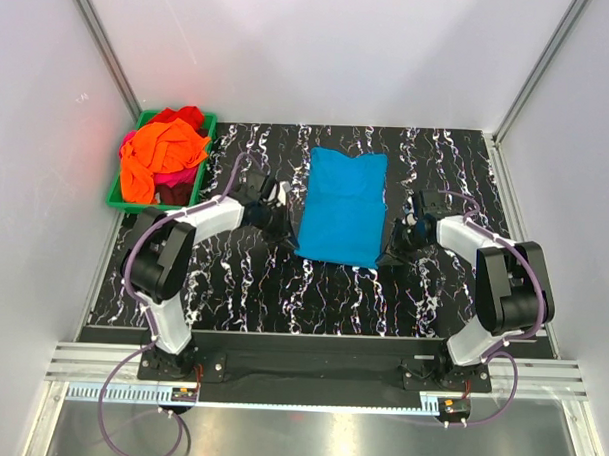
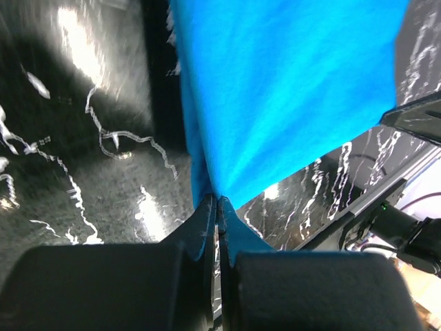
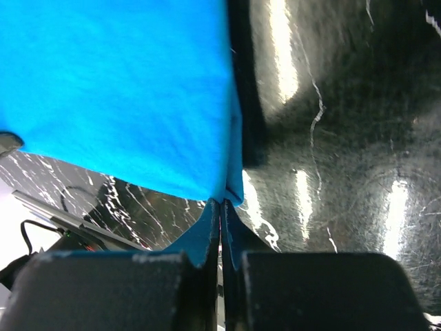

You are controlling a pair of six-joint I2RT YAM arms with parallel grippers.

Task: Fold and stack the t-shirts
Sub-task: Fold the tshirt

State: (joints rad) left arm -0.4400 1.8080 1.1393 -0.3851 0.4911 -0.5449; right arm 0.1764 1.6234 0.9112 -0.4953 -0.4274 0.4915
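**A:** Where was the turquoise t-shirt [image 1: 342,201]?

**B:** It lay in the middle of the black marbled table [image 1: 332,299], already narrowed to a long panel running away from the arms.

**A:** And the grippers?

**B:** The left gripper [image 2: 218,207] had its jaws pressed together on the near-left corner. The right gripper [image 3: 220,207] was the same on the near-right corner. In each wrist view blue cloth ran straight into the closed seam.

**A:** Why both corners?

**B:** I'd judge it was so the near hem could be carried level toward the far end, halving the panel without skewing it.

**A:** What about the rest?

**B:** The other t-shirts [image 1: 157,153], orange, red and magenta, lay heaped in the green bin [image 1: 113,203] at the far left, well apart. They were probably waiting their turn.

**A:** Any print or label?

**B:** There was none on the cloth. The pale strip [image 1: 309,399] at the near edge carried fine marks, perhaps a scale, but they were too small to read.
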